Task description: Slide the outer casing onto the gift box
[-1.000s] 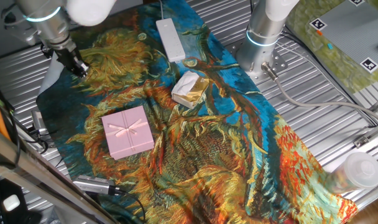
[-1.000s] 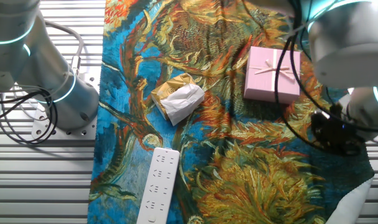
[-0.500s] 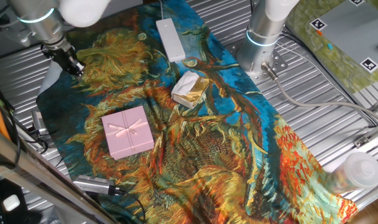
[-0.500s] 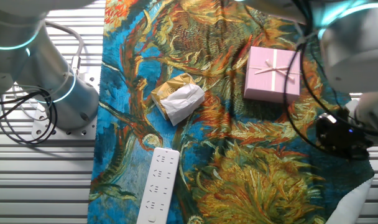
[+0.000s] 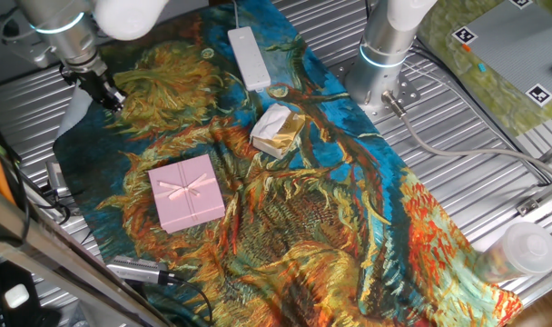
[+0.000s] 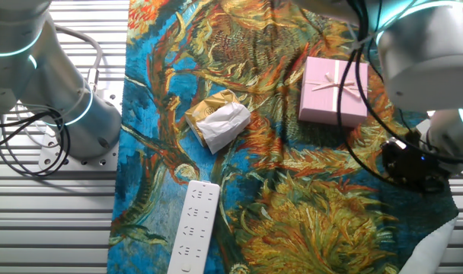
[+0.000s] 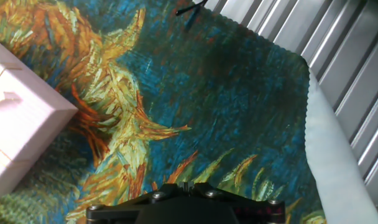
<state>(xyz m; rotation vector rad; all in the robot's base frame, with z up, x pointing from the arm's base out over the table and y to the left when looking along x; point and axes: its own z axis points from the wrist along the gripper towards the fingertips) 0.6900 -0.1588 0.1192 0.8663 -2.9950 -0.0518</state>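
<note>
Presently outer casing (image 5: 186,192) flat on patterned cloth (image 5: 285,218); pincer (image 5: 113,98) shut, nothing held.

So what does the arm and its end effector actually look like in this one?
The arm has bulky white and light-grey rounded links, with a glowing cyan ring at a joint. It narrows to a black wrist and a small black end effector. Black cables loop beside it in the other fixed view. A second, similar grey arm base with the same cyan ring stands off the cloth. No printed markings are legible.
</note>
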